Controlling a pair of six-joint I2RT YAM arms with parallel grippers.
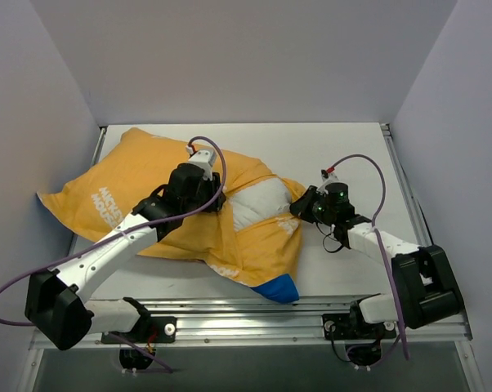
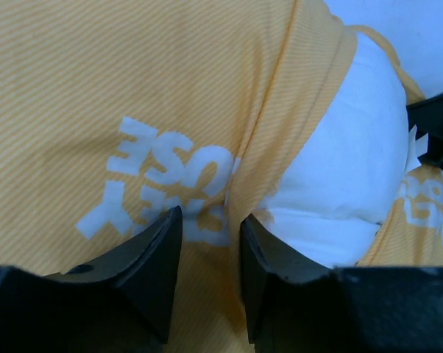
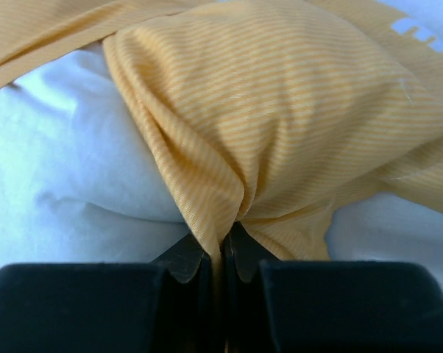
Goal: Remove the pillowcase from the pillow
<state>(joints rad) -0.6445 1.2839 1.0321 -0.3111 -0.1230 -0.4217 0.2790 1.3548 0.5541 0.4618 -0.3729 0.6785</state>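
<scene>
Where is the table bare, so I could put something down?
Bare table lies far right, between the pillow and the back wall. Another strip runs along the near edge, between the pillowcase and the rail. The left and middle are crowded: the pillowcase covers them.

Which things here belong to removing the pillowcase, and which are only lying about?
Job: pillowcase; pillow; right gripper, shut on a pillowcase fold; left gripper, open above the fabric.
Not the job: table; purple cables.
</scene>
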